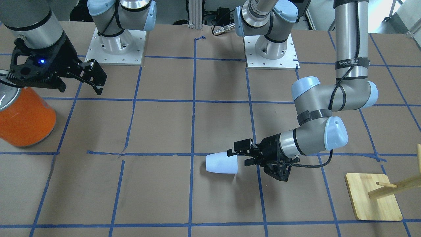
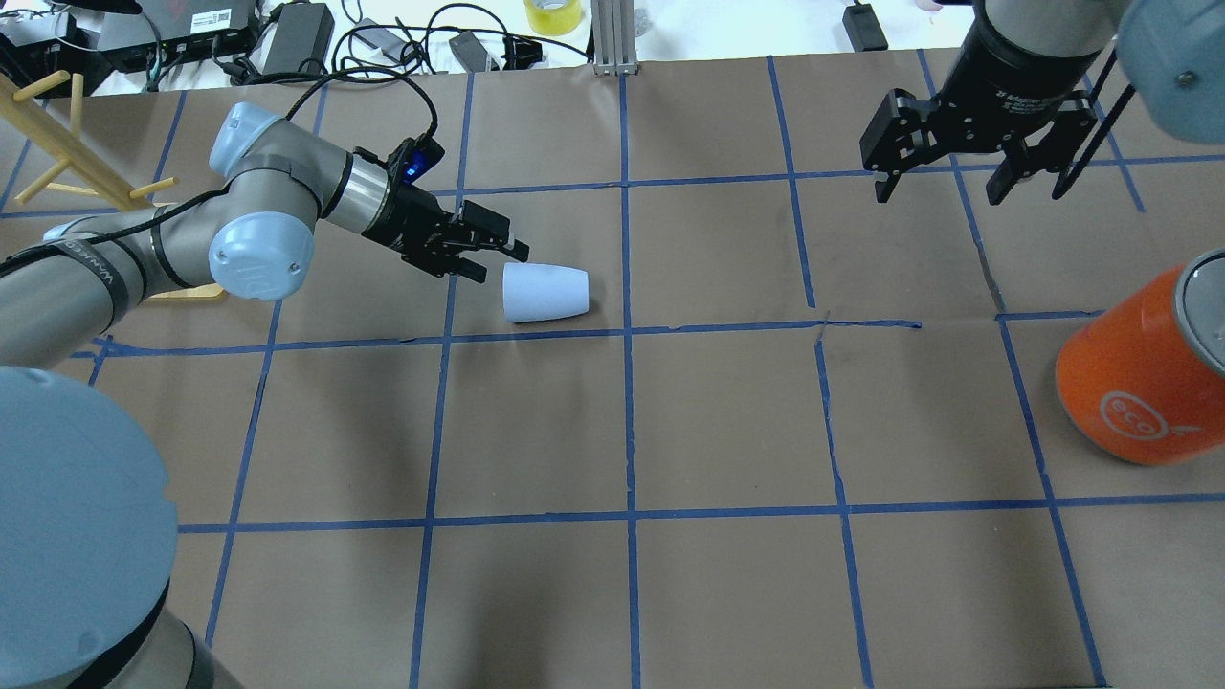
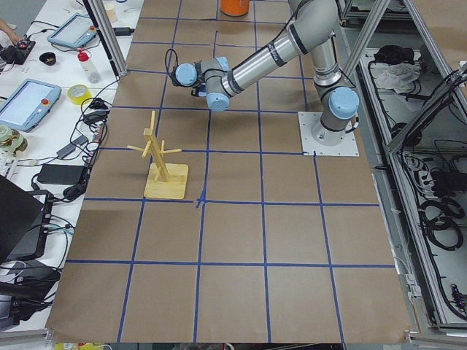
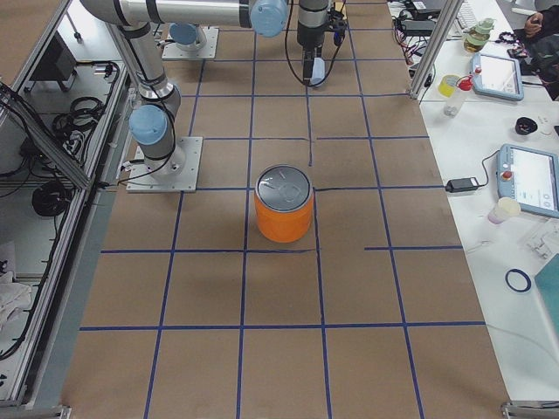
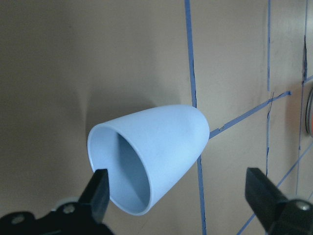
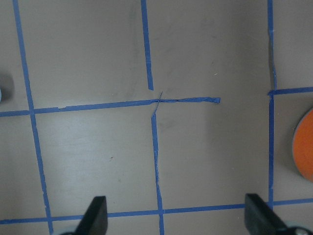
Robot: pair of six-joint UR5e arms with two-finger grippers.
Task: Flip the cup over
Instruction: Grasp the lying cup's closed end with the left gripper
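The small pale-blue cup [image 2: 545,292] lies on its side on the brown table, its open mouth toward my left gripper. It also shows in the front view [image 1: 222,163], the left wrist view [image 5: 156,147] and, far off, the right side view [image 4: 318,70]. My left gripper [image 2: 493,261] is low and open, right at the cup's rim; in the wrist view one fingertip [image 5: 98,193] overlaps the rim and the other stands well clear. My right gripper [image 2: 943,187] is open and empty, hovering high over the far right of the table.
A big orange can [image 2: 1139,378] with a silver top stands on the table at the right, below the right gripper. A wooden peg rack [image 2: 57,144] stands behind my left arm. Cables and gear lie beyond the table's far edge.
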